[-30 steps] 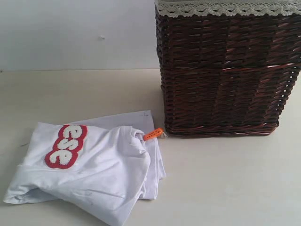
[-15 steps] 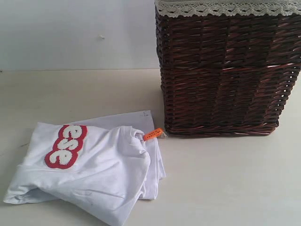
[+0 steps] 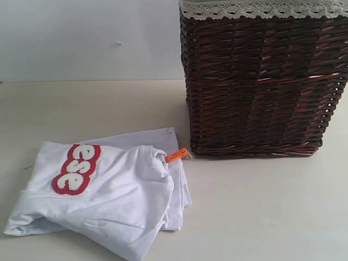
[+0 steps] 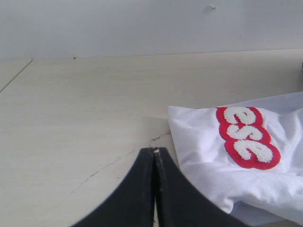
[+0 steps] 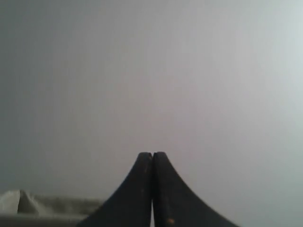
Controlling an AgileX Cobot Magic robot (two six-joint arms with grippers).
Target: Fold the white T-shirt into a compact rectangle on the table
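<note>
Your left gripper (image 4: 154, 151) hangs over the wide, pale cream, matte bench (image 4: 85, 109), its two black jaws pressed flat together with nothing between them. Just beside them lies the soft white cotton T-shirt (image 4: 199, 142), crumpled, its chunky white fuzzy letters (image 4: 247, 137) on a red backing facing up. A thin dark hairline mark (image 4: 118, 161) runs across the bench to the shirt's edge. Behind the bench stands a plain white wall (image 4: 142, 23).

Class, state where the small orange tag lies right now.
In the exterior view, the orange tag sits near the middle, on the white T-shirt's bunched edge, just left of the wicker basket's base.
</note>
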